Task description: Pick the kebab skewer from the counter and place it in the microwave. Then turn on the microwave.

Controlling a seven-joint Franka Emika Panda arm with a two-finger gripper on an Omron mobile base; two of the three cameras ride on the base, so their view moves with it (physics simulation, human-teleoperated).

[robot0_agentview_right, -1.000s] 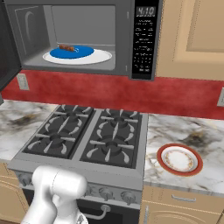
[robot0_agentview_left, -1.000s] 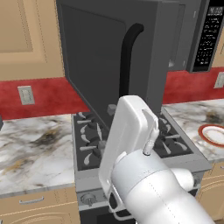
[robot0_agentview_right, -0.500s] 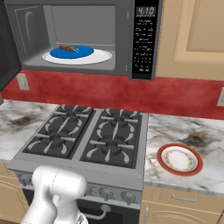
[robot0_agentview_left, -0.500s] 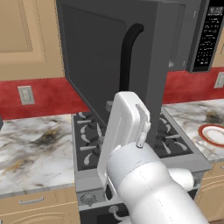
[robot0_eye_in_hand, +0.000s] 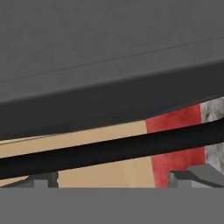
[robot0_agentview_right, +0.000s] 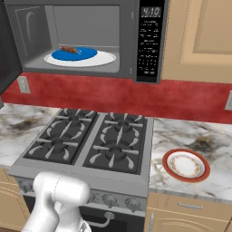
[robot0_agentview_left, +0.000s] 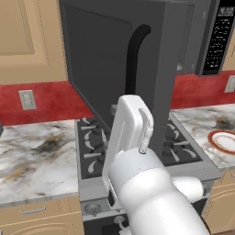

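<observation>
The small brown-reddish kebab skewer (robot0_agentview_right: 69, 49) already lies inside the large dark grey microwave (robot0_agentview_right: 90, 38), resting on a blue disc (robot0_agentview_right: 74, 54) that sits on the white round turntable plate (robot0_agentview_right: 106, 59). So the first half of the task looks done: the skewer is off the white-grey marble bench (robot0_agentview_right: 195, 136) and in the oven cavity.

What remains, as far as can be judged, is shutting the wide dark windowed door (robot0_agentview_left: 114, 69), which stands swung out over the grey gas stove top (robot0_agentview_right: 90, 145), and then pressing a button on the black keypad panel (robot0_agentview_right: 148, 45) to start the oven.

The white arm (robot0_agentview_left: 137, 174) rises in front of the door, just beside its curved black vertical handle (robot0_agentview_left: 133, 55). In the hand view the handle (robot0_eye_in_hand: 109, 148) runs as a black bar across the picture, close above the gripper (robot0_eye_in_hand: 113, 178), with the dark door above it and the tan cabinet and red wall behind it. The gripper's two dark tips stand wide apart at either side and pinch nothing; the handle lies between and beyond them, not clasped.

A red-rimmed white plate (robot0_agentview_right: 186, 165) sits on the bench to the right of the stove, apart from the action.
</observation>
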